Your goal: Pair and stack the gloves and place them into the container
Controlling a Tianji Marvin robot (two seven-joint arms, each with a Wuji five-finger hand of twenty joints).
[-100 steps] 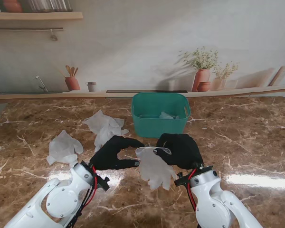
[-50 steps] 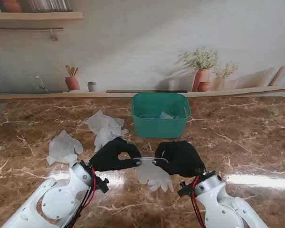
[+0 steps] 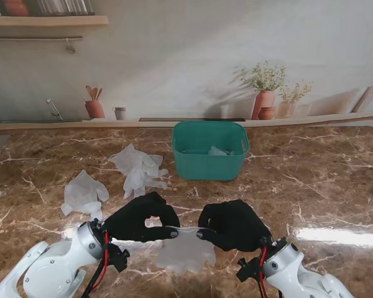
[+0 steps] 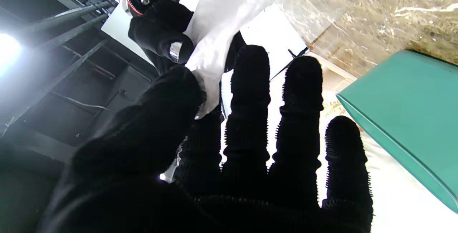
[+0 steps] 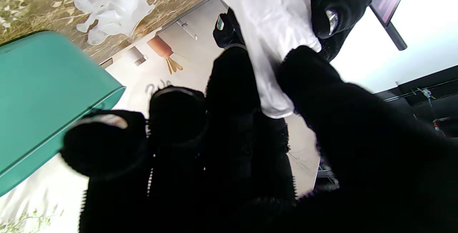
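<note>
While pinching the cuff of one pale glove (image 3: 181,250) between left hand (image 3: 140,218) and right hand (image 3: 231,223), each closed on an end so the cuff runs taut and the rest hangs nearer to me, probably mid-carry of a single glove toward pairing. Green container (image 3: 209,162) farther off, already holding something pale. Two more gloves, a crumpled one (image 3: 138,167) and a far-left one (image 3: 83,193), lying loose. Next, likely: lay flat on a partner, cuffs aligned, without letting slip.
</note>
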